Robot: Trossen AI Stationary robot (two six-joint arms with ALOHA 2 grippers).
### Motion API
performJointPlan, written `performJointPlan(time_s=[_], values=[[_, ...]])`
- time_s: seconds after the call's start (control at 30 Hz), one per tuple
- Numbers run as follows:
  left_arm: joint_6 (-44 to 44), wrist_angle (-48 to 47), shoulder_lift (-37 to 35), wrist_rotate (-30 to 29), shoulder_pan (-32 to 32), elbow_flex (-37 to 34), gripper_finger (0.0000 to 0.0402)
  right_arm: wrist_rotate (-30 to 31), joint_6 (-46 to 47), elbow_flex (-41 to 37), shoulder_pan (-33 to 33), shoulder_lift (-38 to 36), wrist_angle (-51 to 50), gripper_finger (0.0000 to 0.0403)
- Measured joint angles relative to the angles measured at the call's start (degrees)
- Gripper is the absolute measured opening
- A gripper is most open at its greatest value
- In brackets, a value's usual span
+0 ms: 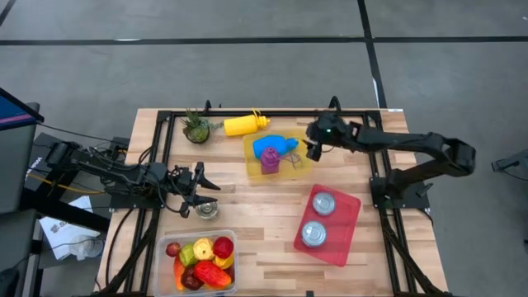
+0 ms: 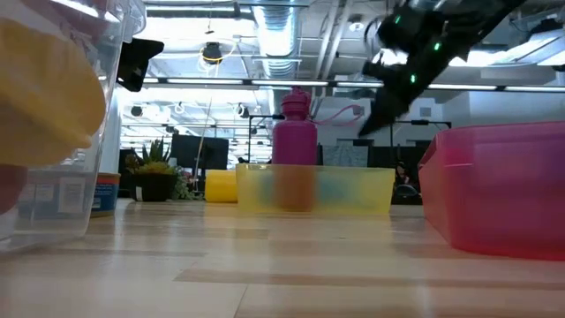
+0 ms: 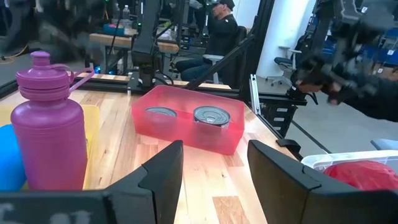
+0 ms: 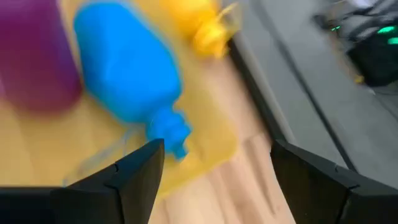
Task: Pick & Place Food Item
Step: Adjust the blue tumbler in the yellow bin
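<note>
Nearest the low camera we see a clear tub filling one side of the view; from above it sits at the table's front edge, packed with toy fruit and vegetables, the food the task concerns. None of it is held yet. Our left gripper hangs just behind that tub, beside a small tin, its jaws apart and empty, held still and pointing nearly level across the table, not at the tub. Our right gripper hovers at the edge of the yellow tray near the table's back edge, jaws wide and empty; the tray carries a purple bottle and a blue bottle, with a yellow bottle just behind it. A red tray with two tins lies toward the right front corner. Which food piece is wanted, and where it goes, we cannot tell
</note>
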Motion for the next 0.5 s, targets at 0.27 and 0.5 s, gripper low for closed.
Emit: performJointPlan(time_s=[0.27, 0.5], values=[[0.07, 0.14, -0.02, -0.02, 0.0, 0.0, 0.0172, -3.37, -7.3, 7.8, -2.84, 15.31, -6.49, 0.0285], [0.09, -0.15, -0.02, -0.02, 0.0, 0.0, 0.0172, -6.39, -12.64, 21.18, -4.01, 27.87, -19.16, 0.0285]])
